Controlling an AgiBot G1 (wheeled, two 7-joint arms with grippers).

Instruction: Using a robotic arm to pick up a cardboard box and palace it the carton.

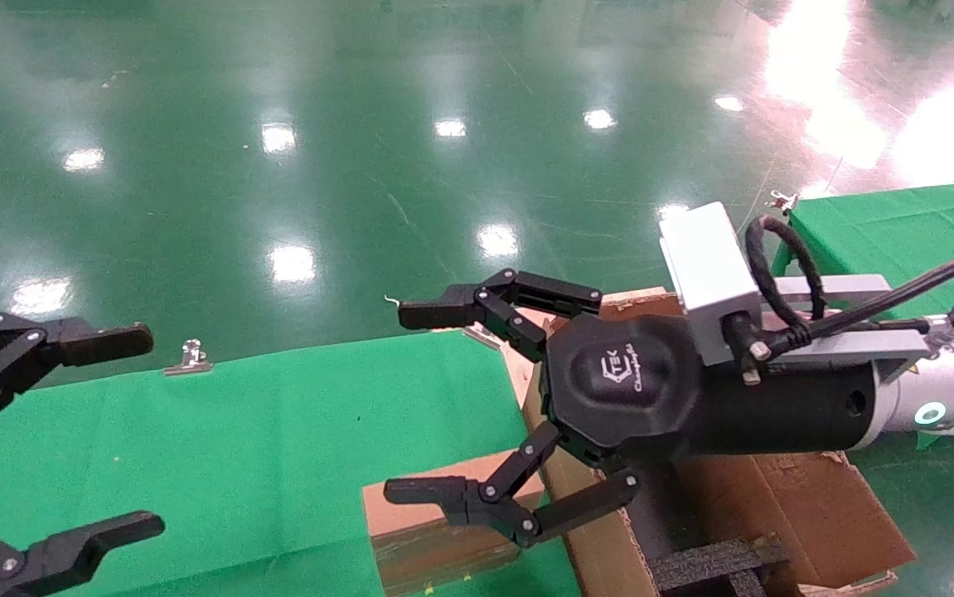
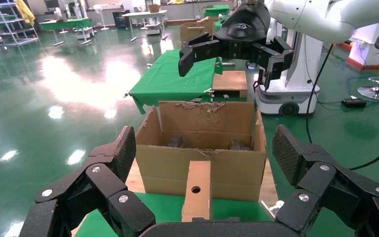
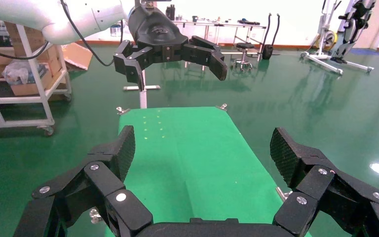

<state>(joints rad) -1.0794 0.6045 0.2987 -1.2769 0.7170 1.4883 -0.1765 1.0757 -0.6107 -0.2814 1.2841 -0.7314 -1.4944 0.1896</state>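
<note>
- Right gripper (image 1: pixel 423 406), mid frame, jaws wide open over the cardboard box (image 1: pixel 435 531).
- Left gripper (image 1: pixel 124 431), lower left, open, idle.
- Step: reach. Next: drop down, grab box, move to carton (image 1: pixel 816 506).

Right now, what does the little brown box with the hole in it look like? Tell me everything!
The cardboard box is a small, closed block of plain brown cardboard, scuffed and darker on its sides. One round hole is punched in the narrow face that the left wrist view shows. It stands on the green cloth, right beside the carton, though whether they touch is unclear. In the head view the open right gripper hangs above it. Nothing grips it.
</note>
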